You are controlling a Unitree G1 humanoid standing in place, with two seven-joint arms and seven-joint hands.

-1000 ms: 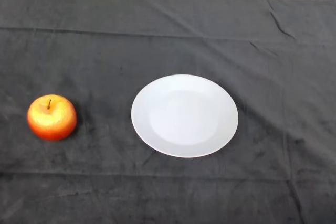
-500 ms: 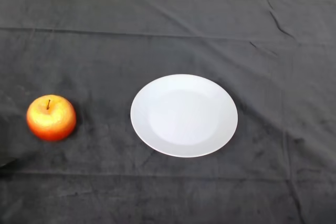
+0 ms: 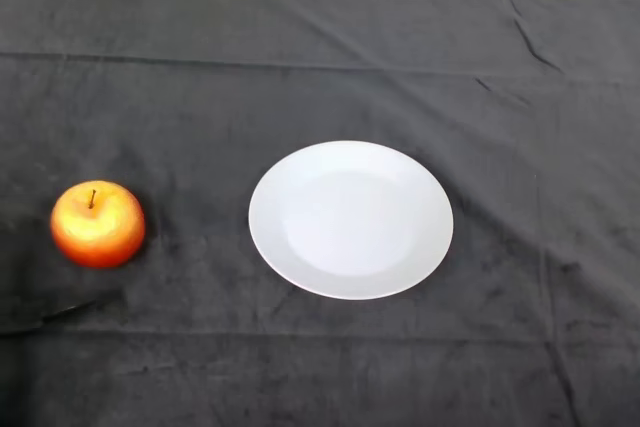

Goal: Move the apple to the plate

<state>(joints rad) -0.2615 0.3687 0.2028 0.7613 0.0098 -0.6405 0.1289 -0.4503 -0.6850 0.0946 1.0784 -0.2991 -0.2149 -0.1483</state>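
Note:
A red and yellow apple (image 3: 97,224) sits upright on the dark cloth at the left, its stem pointing up. A white round plate (image 3: 350,220) lies at the middle of the table, to the right of the apple and a clear gap away from it. Nothing is on the plate.
The dark cloth (image 3: 320,67) covers the whole table, with creases at the far right and along the front. The tip of my dark gripper finger is over the cloth just in front of the apple at the left edge. A pale wall runs along the table's far edge.
My dark gripper finger has come in from the left edge and now is in front of the apple. The apple and the plate have not moved.

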